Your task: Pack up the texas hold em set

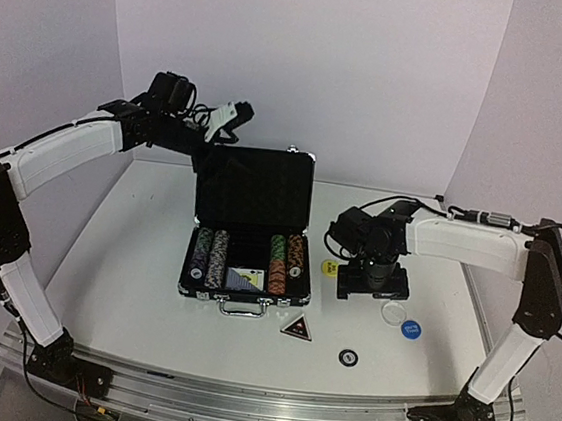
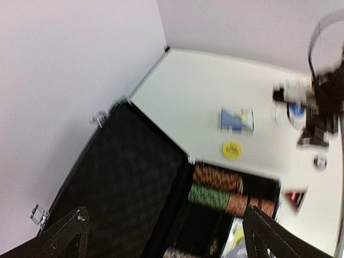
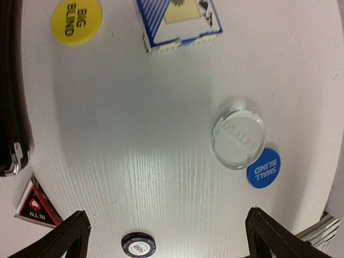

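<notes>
Right gripper (image 3: 166, 236): fingers spread, empty, above table (image 3: 161, 107) bearing card deck (image 3: 180, 21), yellow disc (image 3: 76, 21), clear disc (image 3: 237, 138) touching blue disc (image 3: 263, 168), triangular marker (image 3: 36, 207), loose chip (image 3: 138, 244). Left gripper (image 2: 165, 234): spread, empty, over open briefcase (image 1: 253, 188) holding chip rows (image 1: 218, 257).

walls (image 1: 307, 62): pale lilac | table (image 1: 135, 256): white | light: even

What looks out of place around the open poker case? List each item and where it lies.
Six pieces lie loose on the table outside the case: yellow disc and card deck to its right, clear disc touching the blue disc further right, triangular marker and a single chip in front.
</notes>
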`<state>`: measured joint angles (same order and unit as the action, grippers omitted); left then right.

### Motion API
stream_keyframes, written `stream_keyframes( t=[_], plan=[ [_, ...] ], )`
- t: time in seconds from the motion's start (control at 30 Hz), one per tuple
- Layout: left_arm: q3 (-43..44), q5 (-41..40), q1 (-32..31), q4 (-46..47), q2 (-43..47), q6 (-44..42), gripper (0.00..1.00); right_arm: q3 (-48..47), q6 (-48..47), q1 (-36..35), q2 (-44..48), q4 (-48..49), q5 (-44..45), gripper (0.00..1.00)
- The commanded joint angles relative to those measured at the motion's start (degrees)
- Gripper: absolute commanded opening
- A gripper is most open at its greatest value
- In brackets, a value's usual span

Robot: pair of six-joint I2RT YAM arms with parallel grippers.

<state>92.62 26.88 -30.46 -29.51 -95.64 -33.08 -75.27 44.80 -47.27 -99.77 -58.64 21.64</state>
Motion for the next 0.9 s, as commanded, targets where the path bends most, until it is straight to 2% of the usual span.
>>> stream_keyframes(
  t=[0.0, 0.1, 0.17, 0.27, 0.4, 0.53, 0.87],
  plan=[
    [1.56, -1.59, -1.72, 18.12, -1.13, 37.57, 1.0, 9.5, -2.6, 0.08, 6.87, 8.42, -11.17, 0.96],
    [-6.61, -3.92, -2.23, 22.16, 1.83, 50.85, 1.0, 14.01, -4.54, 0.09, 11.06, 8.85, -12.19, 0.95],
    [-12.04, -7.58, -3.63, 21.17, 4.34, 55.13, 1.0, 16.73, -4.81, -0.11, 12.85, 9.81, -13.67, 0.94],
    [-18.5, -17.19, -8.59, 17.39, 8.27, 59.53, 1.0, 21.53, -5.11, -0.65, 13.96, 13.14, -15.87, 0.92],
    [-26.76, -21.43, -12.54, 12.71, 13.56, 65.6, 1.0, 24.33, -5.85, -2.03, 13.3, 17.58, -20.12, 0.89],
    [-32.99, -26.05, -12.78, 7.61, 18.52, 70.48, 1.0, 23.31, -6.68, -4.41, 11.0, 17.88, -18.99, 0.87],
    [-37.29, -30.32, -12.85, 3.06, 24.8, 74.16, 1.0, 22.15, -6.29, -8.06, 4.93, 17.88, -15.93, 0.75]
  ],
)
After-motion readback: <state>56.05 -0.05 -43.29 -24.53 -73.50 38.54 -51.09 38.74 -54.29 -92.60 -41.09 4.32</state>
